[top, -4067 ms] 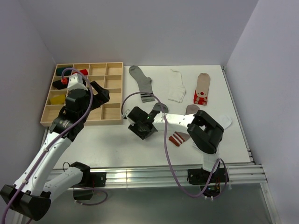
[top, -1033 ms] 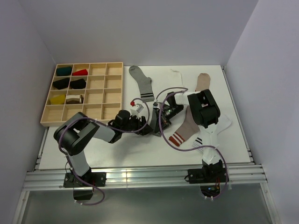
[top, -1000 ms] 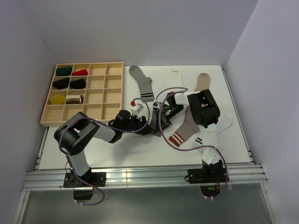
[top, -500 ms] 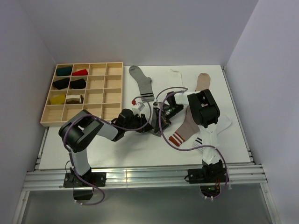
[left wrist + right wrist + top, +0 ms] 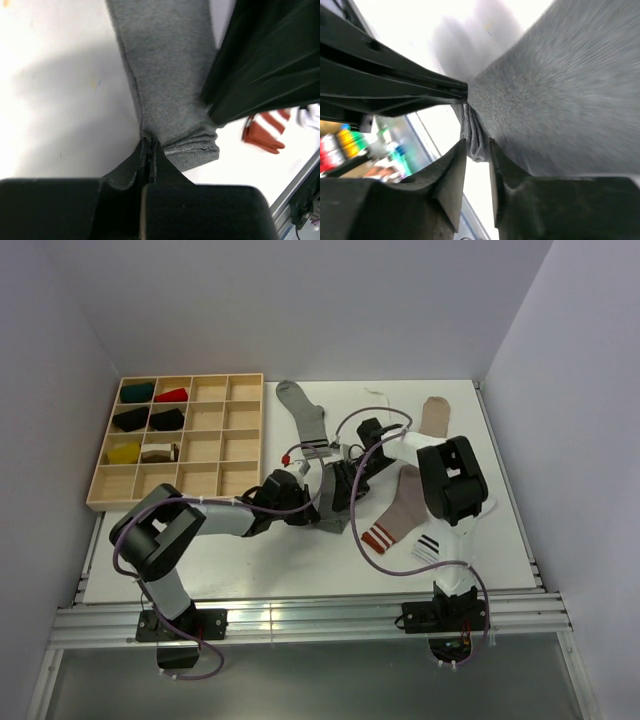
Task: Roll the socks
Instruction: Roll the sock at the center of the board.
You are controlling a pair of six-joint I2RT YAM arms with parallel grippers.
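Note:
A plain dark grey sock [image 5: 170, 75] lies at mid-table [image 5: 338, 518], its near end bunched into folds. My left gripper [image 5: 149, 146] is shut on the sock's edge beside those folds [image 5: 322, 508]. My right gripper [image 5: 479, 150] is open; the folded end [image 5: 476, 134] sits loosely between its fingers, against the right one. Its black body [image 5: 270, 60] hangs over the sock [image 5: 347, 488]. Lying flat around them are a grey sock with dark stripes [image 5: 305, 420], a taupe sock with red-white stripes [image 5: 398, 508], a white sock with black stripes [image 5: 430, 545] and another taupe sock [image 5: 435, 415].
A wooden tray [image 5: 240, 480] of compartments stands at the back left, with rolled socks [image 5: 135, 418] in its left cells. The red striped cuff [image 5: 265, 132] lies just right of the dark grey sock. Both arms meet over mid-table, cables looping above them.
My left gripper has closed on the dark grey sock's edge. The right gripper has narrowed its opening, and its arm has shifted toward the back right.

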